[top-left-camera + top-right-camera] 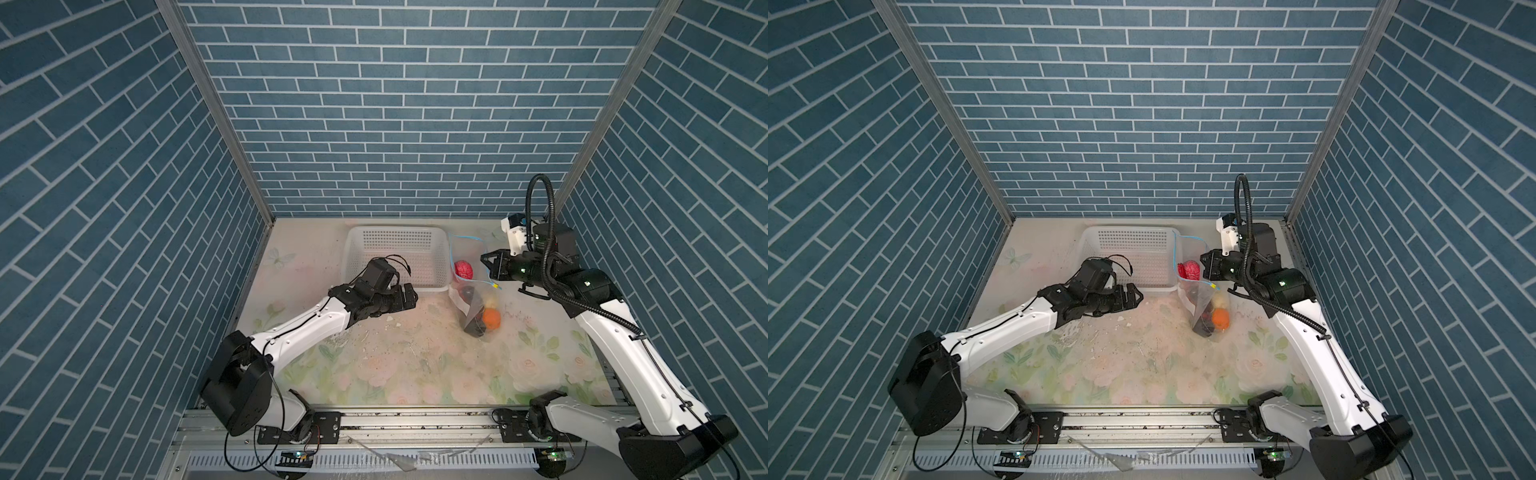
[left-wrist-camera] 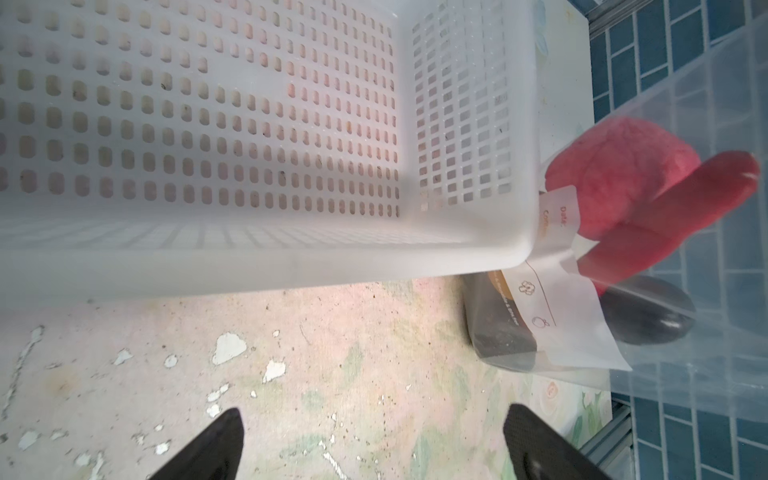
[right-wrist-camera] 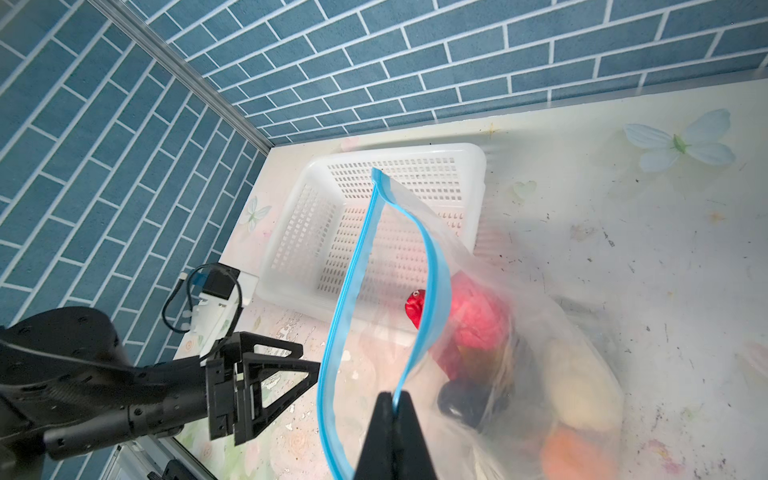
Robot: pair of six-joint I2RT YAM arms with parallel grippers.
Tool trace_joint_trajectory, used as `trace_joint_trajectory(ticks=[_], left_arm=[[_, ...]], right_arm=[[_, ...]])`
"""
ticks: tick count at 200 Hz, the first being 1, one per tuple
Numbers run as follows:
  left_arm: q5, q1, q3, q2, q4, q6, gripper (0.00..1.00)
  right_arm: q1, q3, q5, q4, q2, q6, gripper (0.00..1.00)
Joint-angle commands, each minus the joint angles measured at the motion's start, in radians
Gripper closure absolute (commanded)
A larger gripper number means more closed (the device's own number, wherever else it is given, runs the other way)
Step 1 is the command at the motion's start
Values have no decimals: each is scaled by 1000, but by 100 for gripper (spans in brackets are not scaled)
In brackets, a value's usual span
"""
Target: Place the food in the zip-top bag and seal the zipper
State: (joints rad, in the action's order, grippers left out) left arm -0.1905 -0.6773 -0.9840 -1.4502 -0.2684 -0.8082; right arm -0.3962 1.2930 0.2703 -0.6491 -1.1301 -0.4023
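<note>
Loading appears complete: the food [image 1: 463,270] sits inside the bag [image 3: 540,324], which stands just right of the middle of the tabletop [image 1: 395,361], just beside the empty basket [image 2: 291,266]. Sealing is your next step. The right gripper [image 3: 392,401], reaching leftward, is clamped on the zipper [image 3: 353,266], holding the mouth agape. The left gripper [image 2: 374,419], spread and empty, hovers low by the basket's near corner. Bring it across to pinch the strip closed.

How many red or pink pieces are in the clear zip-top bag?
2: a pink lump near the light-blue zipper; a thin red chilli against that lump. Others may be hidden.
</note>
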Motion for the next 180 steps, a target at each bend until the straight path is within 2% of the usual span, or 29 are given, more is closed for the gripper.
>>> trace_joint_trajectory(ticks=[1,88,180], left_arm=[[-42,11,-1,-40,123,-27,1],[-63,54,-37,-206,344,-47,1],[-95,112,-202,-373,357,4,2]], right_arm=[[3,-27,17,29,-2,28,100],[3,-36,21,34,-11,25,100],[2,-12,27,25,-28,23,100]])
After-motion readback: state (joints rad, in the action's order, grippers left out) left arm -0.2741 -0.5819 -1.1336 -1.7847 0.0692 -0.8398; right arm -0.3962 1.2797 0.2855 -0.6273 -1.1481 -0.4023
